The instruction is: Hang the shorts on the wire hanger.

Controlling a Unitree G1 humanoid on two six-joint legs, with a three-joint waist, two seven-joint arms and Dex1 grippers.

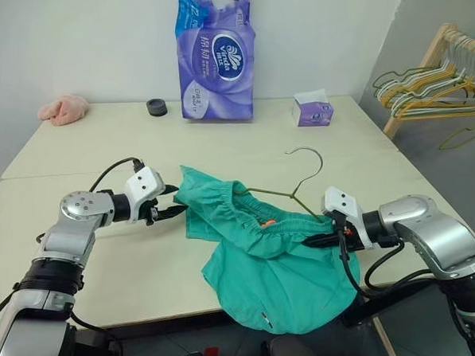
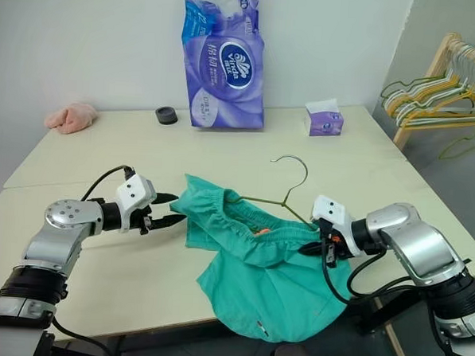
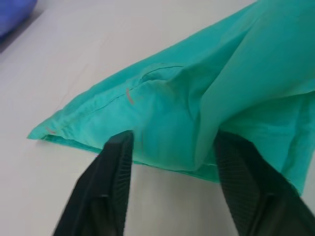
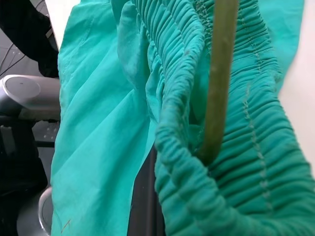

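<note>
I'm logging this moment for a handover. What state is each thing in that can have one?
shorts: crumpled on the table, partly over its front edge, hanger threaded into waistband.
wire hanger: lying flat, hook free.
left claw: open at the shorts' edge.
right claw: shut on shorts.
tissue box: open, tissue sticking up.

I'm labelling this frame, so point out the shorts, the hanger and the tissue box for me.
shorts [image 1: 284,284]: left eye view, on the flat lower leg fabric.
hanger [image 1: 311,154]: left eye view, on the curved hook.
tissue box [image 1: 313,113]: left eye view, on its purple front face.
</note>
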